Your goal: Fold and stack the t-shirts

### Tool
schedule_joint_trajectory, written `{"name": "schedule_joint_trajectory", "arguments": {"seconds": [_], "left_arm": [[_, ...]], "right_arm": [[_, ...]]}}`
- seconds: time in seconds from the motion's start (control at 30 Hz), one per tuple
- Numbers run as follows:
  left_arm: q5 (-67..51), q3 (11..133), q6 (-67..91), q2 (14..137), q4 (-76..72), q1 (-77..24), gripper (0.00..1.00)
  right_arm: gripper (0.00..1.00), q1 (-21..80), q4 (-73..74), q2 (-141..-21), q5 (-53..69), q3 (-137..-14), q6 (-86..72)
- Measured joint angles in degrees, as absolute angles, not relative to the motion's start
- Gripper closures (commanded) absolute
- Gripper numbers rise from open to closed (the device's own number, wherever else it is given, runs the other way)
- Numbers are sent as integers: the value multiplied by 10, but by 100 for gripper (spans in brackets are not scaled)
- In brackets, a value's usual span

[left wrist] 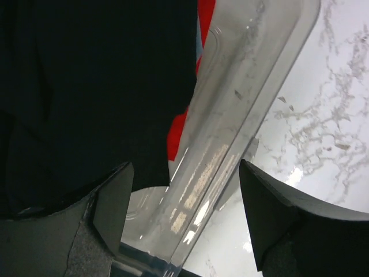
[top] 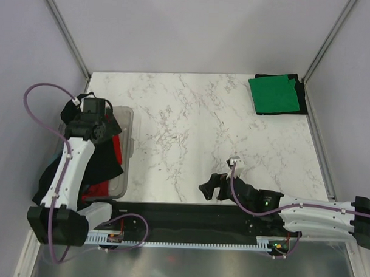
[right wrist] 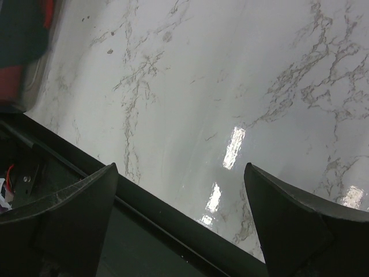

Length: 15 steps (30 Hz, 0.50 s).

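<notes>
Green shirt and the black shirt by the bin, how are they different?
The green shirt lies folded flat; the black shirt is crumpled. The green shirt sits at the far right; the black shirt hangs over the bin on the left. Both are plain, one-colour.

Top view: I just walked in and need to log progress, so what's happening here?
The left end effector hangs open over the bin at the table's left edge, where a black shirt spills over the side with a red shirt under it. It grips nothing. The right end effector is open above bare table near the front. A folded green shirt sits on a second black shirt in the far right corner, so two look stacked and at least two are left to fold.
</notes>
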<state>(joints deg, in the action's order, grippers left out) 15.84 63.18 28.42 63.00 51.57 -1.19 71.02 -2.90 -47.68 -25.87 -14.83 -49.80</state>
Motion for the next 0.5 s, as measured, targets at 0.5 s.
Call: {"name": "schedule_joint_trajectory", "arguments": {"seconds": [0.5], "left_arm": [[252,718,241,842,476,-9,39]], "right_arm": [[2,710,-28,-446,-259,-148,-498]]}}
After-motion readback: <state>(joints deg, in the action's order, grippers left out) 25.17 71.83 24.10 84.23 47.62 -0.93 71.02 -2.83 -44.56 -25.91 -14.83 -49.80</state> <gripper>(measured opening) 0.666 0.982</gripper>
